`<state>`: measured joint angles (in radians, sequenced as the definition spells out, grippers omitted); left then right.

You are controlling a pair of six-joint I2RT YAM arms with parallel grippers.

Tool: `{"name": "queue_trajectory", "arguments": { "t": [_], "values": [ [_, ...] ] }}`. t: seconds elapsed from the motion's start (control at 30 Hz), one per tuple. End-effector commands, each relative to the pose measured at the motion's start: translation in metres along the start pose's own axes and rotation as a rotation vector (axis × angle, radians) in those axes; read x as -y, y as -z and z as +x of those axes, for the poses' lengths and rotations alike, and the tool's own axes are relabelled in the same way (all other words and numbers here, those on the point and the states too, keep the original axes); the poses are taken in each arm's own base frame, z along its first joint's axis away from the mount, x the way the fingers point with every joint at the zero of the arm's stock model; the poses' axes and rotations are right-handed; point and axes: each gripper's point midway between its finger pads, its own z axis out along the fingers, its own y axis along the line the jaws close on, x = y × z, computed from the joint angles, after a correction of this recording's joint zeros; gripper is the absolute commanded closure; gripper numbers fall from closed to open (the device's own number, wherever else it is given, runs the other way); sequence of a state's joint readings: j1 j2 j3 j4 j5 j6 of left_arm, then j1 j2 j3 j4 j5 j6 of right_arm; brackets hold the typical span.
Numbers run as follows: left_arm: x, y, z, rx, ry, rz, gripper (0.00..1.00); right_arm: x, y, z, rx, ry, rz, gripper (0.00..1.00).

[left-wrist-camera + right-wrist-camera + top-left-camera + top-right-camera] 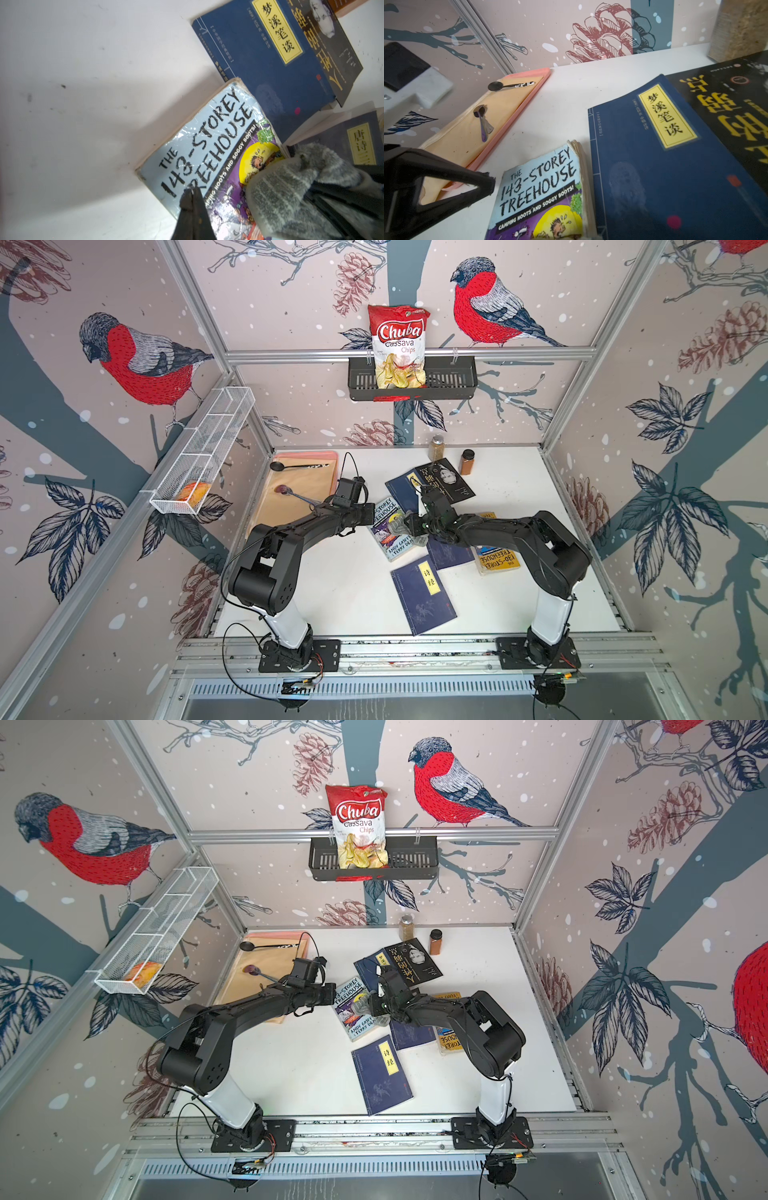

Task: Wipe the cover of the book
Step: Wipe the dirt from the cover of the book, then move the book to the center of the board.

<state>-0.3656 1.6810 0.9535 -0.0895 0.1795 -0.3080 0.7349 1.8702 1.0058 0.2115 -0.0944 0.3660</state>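
Left wrist view: clenched left tool (192, 199) at the Treehouse book (207, 135) edge; grey cloth (280, 197) wraps the right tool (324, 191), grip impossible to tell.

- My left arm (291, 531) and right arm (519, 526) are matte black, with blocky links and rounded joints.
- My lowest segments (286, 624) are glossy white.
- My base plates (328, 655) are black and flat, with screws.
- Thin black cables (223, 655) loop out.
- My left fingers (193, 212) are black and tapered.

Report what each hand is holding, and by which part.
Right hand pinches the cloth by a bunched fold. Left hand, shut, holds nothing; its tips hover at the book's edge.
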Motion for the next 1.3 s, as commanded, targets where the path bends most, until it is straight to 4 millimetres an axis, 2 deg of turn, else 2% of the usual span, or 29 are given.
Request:
{"name": "queue_trajectory", "arguments": {
  "t": [0.0, 0.1, 0.17, 0.27, 0.37, 0.57, 0.77, 0.83, 0.93, 1.1, 1.27],
  "values": [
    [0.009, 0.001, 0.015, -0.027, -0.016, -0.008, 1.0, 0.027, 0.004, 0.008, -0.015, -0.027, 0.102, 0.72],
    [0.021, -0.002, 0.034, -0.05, -0.021, 0.009, 1.0, 0.037, 0.0, 0.02, -0.065, -0.035, 0.125, 0.72],
    [0.025, -0.004, 0.046, -0.065, -0.012, 0.02, 1.0, 0.035, -0.004, 0.027, -0.097, -0.031, 0.114, 0.72],
    [0.026, -0.009, 0.059, -0.079, 0.013, 0.043, 1.0, 0.02, -0.012, 0.036, -0.127, -0.021, 0.059, 0.72],
    [0.019, -0.016, 0.065, -0.081, 0.02, 0.021, 1.0, 0.003, -0.022, 0.04, -0.148, -0.004, 0.009, 0.74],
    [-0.006, -0.037, 0.055, -0.092, 0.068, -0.029, 1.0, -0.03, -0.046, 0.039, -0.173, 0.028, -0.065, 0.75],
    [-0.06, -0.052, 0.032, -0.073, 0.16, -0.112, 1.0, -0.043, -0.067, 0.027, -0.159, 0.019, -0.114, 0.76],
    [-0.072, -0.055, 0.026, -0.074, 0.173, -0.122, 1.0, -0.045, -0.073, 0.019, -0.148, 0.018, -0.121, 0.76],
    [-0.078, -0.057, 0.02, -0.074, 0.167, -0.137, 1.0, -0.05, -0.078, 0.006, -0.132, 0.027, -0.124, 0.76],
    [-0.08, -0.058, 0.022, -0.082, 0.167, -0.145, 1.0, -0.053, -0.074, -0.019, -0.077, 0.036, -0.126, 0.75],
    [-0.079, -0.05, 0.023, -0.073, 0.168, -0.151, 1.0, -0.05, -0.08, -0.025, -0.083, 0.041, -0.132, 0.75]
  ]
}}
